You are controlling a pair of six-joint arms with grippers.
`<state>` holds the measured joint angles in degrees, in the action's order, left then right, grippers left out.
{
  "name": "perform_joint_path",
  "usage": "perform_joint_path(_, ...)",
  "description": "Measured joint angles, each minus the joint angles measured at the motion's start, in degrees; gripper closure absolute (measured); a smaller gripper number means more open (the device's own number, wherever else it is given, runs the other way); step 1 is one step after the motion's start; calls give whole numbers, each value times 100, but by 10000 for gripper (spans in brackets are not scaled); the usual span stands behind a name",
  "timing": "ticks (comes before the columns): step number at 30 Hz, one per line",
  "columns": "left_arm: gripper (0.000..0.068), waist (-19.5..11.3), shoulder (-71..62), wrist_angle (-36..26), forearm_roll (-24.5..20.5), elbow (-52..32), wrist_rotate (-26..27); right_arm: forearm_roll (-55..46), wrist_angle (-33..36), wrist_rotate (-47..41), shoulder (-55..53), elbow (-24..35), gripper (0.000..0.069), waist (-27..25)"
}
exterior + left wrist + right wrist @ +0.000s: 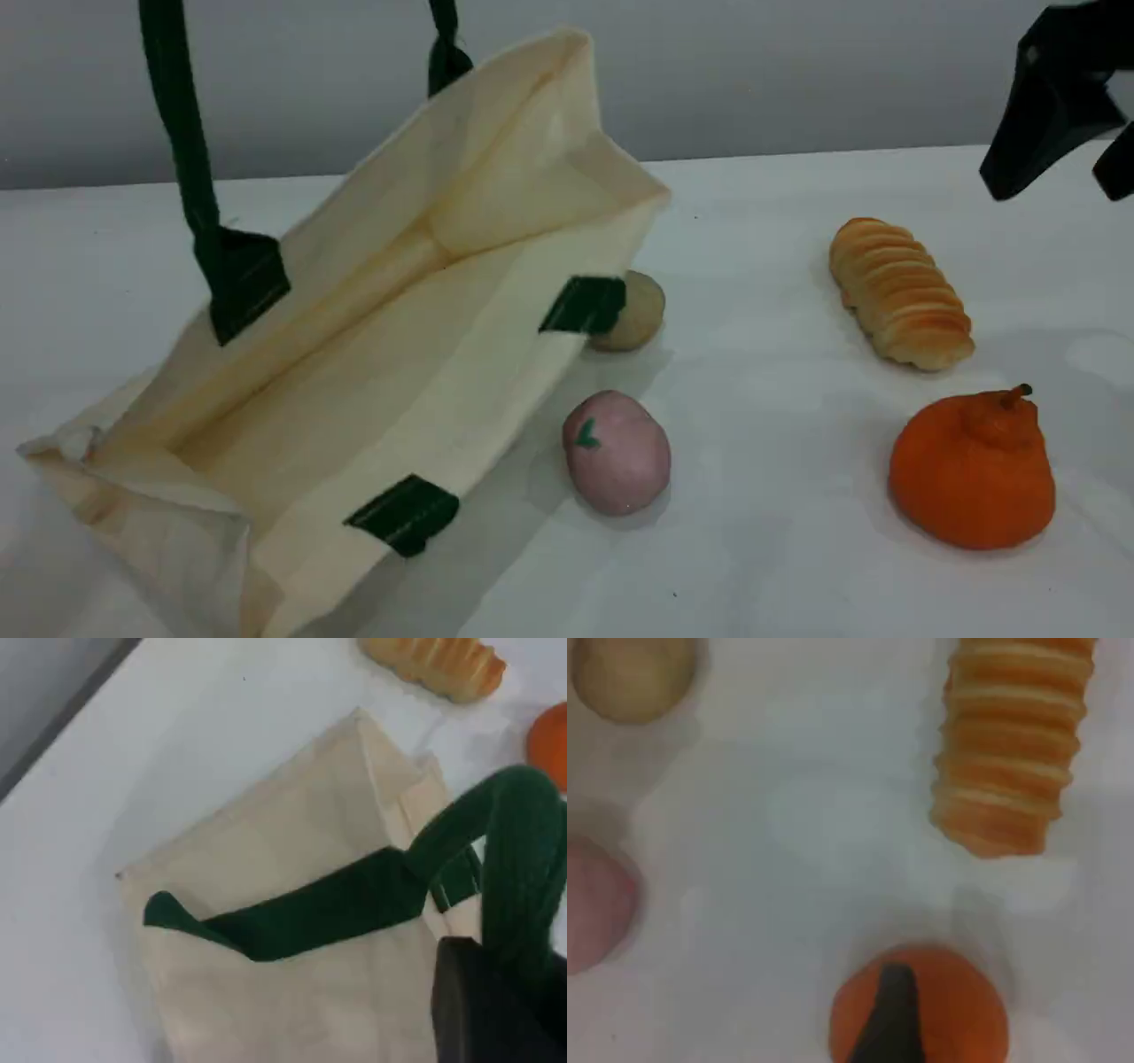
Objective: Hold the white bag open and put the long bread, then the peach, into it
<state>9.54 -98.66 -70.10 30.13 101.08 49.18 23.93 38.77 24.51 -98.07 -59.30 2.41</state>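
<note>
The white bag (390,354) stands on the table at the left with its mouth gaping toward the camera. Its far green handle (182,133) is pulled up out of the top of the scene view. In the left wrist view my left gripper (478,1005) is shut on that green strap (518,859), above the bag (266,859). The long bread (899,292) lies at the right and the peach (617,452) sits just beside the bag's near wall. My right gripper (1059,190) hangs open at the top right, above and beyond the bread (1014,744), holding nothing.
A small beige ball (638,310) rests against the bag's right edge. An orange pear-shaped fruit (972,470) stands in front of the bread, under my right fingertip (890,1019) in the right wrist view. A grey wall runs along the table's back.
</note>
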Motion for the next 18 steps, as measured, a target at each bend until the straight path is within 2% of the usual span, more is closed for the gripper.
perform_joint_path(3, 592, -5, 84, 1, 31, 126, -6, 55, -129, 0, -248, 0, 104, 0)
perform_joint_path(9, 592, -5, 132, 8, 497, 204, 51, 47, -483, -10, -761, 0, 104, 50)
perform_joint_path(18, 592, -5, 127, 8, 464, 204, 51, 39, -1682, 299, -1169, -27, 104, 604)
